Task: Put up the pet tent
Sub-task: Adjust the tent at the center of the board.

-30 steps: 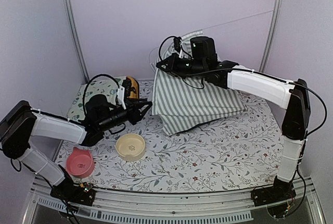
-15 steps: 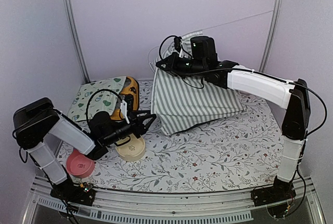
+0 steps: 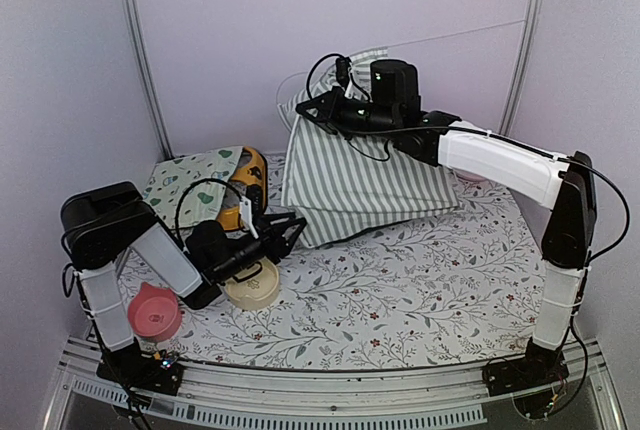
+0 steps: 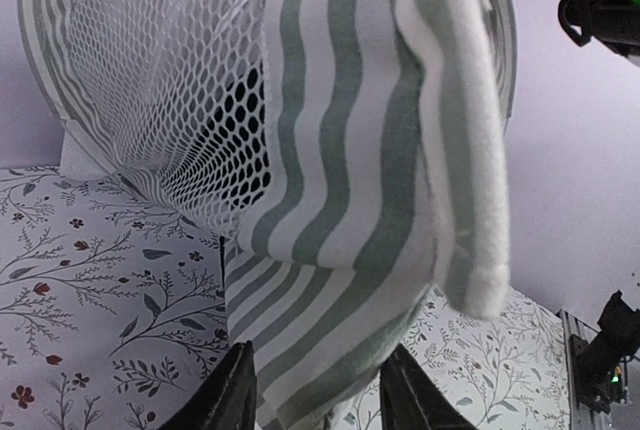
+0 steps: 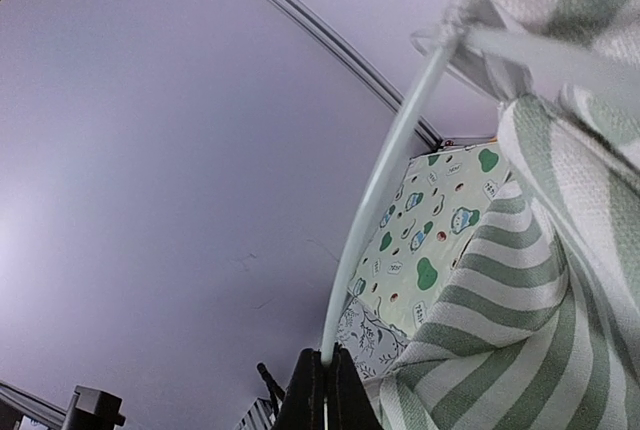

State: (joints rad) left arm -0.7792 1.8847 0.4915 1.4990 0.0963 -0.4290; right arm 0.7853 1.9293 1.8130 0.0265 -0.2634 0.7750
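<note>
Just left of and below the left fingers (image 3: 292,233) a cream bowl (image 3: 252,287) sits on the flowered counter (image 3: 420,290), partly covered by that arm's wrist. A pink bowl (image 3: 153,312) stands farther left, near the arm's base. Off to the far-left side of those fingers, a yellow object (image 3: 253,172) lies against a cream mat (image 3: 190,175) printed with green shapes.

The left fingers stand partly spread, low over the counter and level with the bottom left corner of the pet tent (image 3: 365,185). Striped cloth fills the gap ahead of them, but I cannot tell whether they touch it. The right fingers (image 5: 322,395) are pinched tight on a thin white pole (image 5: 385,180) at the tent's raised top.

The tent hangs from that grip as a slack bag of grey-green and white stripes, its lower edge spread on the counter. A white net door flap (image 4: 170,90) sags on the side facing the left fingers.
</note>
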